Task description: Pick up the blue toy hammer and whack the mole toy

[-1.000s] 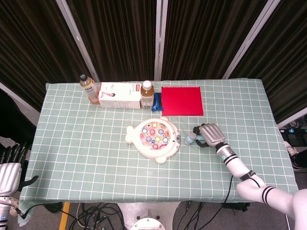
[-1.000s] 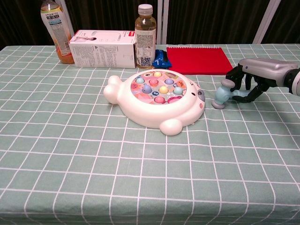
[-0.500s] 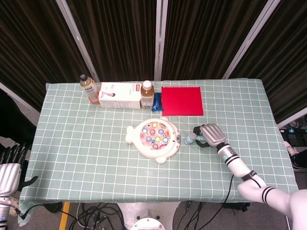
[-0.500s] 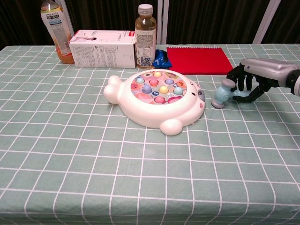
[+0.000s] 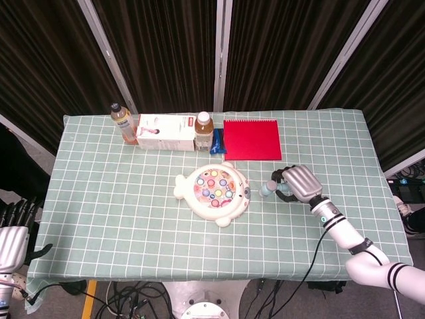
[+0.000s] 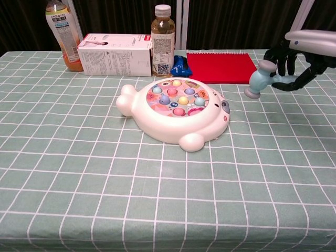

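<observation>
1. Left hand (image 5: 12, 238): at the near left table corner, above table height, fingers upright and apart, holding nothing.
2. Mole toy (image 6: 176, 109): white, round, coloured pegs on top; rests mid-table on the green checked cloth (image 6: 79, 173).
3. Right hand (image 6: 304, 50): raised to the right of the mole toy, fingers curled around the handle of the blue toy hammer (image 6: 261, 79), whose head hangs clear of the cloth.
4. Far row: red notebook (image 6: 222, 67), two bottles (image 6: 163, 41), white box (image 6: 115, 54).
</observation>
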You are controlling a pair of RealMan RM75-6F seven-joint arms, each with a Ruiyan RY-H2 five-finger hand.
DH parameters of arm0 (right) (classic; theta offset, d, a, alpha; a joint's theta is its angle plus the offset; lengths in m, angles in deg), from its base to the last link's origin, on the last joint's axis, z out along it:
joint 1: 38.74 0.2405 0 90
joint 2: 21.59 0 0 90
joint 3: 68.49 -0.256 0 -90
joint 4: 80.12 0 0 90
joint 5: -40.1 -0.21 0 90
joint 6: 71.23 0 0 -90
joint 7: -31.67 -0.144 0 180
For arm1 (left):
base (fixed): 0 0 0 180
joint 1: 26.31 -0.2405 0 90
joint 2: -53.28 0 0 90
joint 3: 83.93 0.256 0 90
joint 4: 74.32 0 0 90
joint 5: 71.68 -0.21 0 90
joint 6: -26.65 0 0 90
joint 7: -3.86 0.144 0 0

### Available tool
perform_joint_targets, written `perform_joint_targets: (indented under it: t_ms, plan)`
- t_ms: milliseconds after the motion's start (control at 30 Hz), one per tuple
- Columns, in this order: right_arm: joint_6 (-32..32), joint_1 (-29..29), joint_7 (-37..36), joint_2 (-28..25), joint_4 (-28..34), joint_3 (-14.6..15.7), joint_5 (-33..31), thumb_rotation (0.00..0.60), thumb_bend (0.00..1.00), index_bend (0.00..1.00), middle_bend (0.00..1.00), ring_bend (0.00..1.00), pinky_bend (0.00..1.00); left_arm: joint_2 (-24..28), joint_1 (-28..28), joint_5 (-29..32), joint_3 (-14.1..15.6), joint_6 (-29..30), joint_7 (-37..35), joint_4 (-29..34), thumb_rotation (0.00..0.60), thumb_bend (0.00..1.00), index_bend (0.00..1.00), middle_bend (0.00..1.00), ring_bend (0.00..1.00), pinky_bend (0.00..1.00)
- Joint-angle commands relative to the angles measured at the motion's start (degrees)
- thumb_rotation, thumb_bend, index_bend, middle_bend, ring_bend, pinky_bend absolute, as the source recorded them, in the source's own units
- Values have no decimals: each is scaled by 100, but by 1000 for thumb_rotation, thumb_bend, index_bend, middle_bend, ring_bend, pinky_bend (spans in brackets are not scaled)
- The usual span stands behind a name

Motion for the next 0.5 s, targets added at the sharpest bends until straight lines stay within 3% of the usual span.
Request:
perform_joint_targets:
  t_ms: [33,300,500]
  plan:
    - [-121,206,750,-350,686,-240,-252,600,519,662,611,473,601,15,8,-17,-9,13,14,32,600,88,88,31,0,0]
    - [-635,826,2258,177,989,-545,-1376,600,527,662,610,473,604,30,-14,-43,-1,58,-8,41,600,88,88,32,0,0]
    - [-886,1280,3102,549,901,-542,-2175,600,528,662,610,473,604,-1,-23,-24,6,40,-71,-19,600,88,88,32,0,0]
